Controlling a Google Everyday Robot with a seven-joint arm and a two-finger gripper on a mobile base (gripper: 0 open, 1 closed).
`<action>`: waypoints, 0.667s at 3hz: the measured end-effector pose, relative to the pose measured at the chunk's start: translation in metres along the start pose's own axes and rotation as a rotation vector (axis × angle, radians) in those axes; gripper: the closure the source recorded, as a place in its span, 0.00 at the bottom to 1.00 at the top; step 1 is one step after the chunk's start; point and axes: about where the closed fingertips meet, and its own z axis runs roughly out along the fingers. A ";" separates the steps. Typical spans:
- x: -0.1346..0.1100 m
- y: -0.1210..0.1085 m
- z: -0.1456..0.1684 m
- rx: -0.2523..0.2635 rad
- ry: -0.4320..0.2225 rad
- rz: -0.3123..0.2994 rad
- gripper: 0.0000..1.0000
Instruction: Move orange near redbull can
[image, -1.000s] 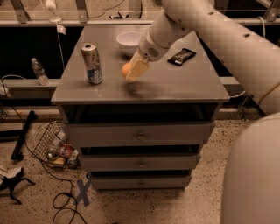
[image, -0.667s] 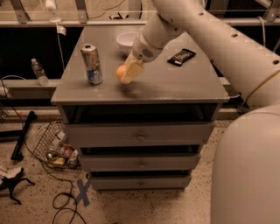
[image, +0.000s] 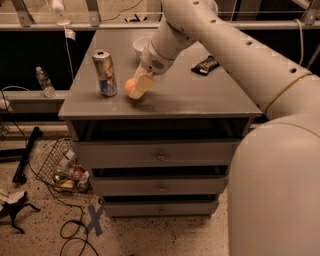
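The redbull can (image: 104, 73) stands upright near the left edge of the grey cabinet top (image: 190, 95). The orange (image: 130, 86) sits low over the top, just right of the can with a small gap between them. My gripper (image: 136, 89) comes down from the upper right and is shut on the orange, its pale fingers (image: 141, 86) covering the fruit's right side. The white arm fills the right of the view.
A white bowl (image: 140, 44) sits at the back behind the arm. A dark flat packet (image: 205, 64) lies at the back right. A water bottle (image: 45, 82) stands on a shelf at left. A wire basket (image: 65, 167) and cables lie on the floor.
The gripper has carried the orange leftward and down, from mid-table to close beside the can.
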 end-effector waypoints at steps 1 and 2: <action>-0.004 -0.006 0.007 0.009 -0.010 0.008 1.00; -0.008 -0.012 0.011 0.021 -0.025 0.015 0.97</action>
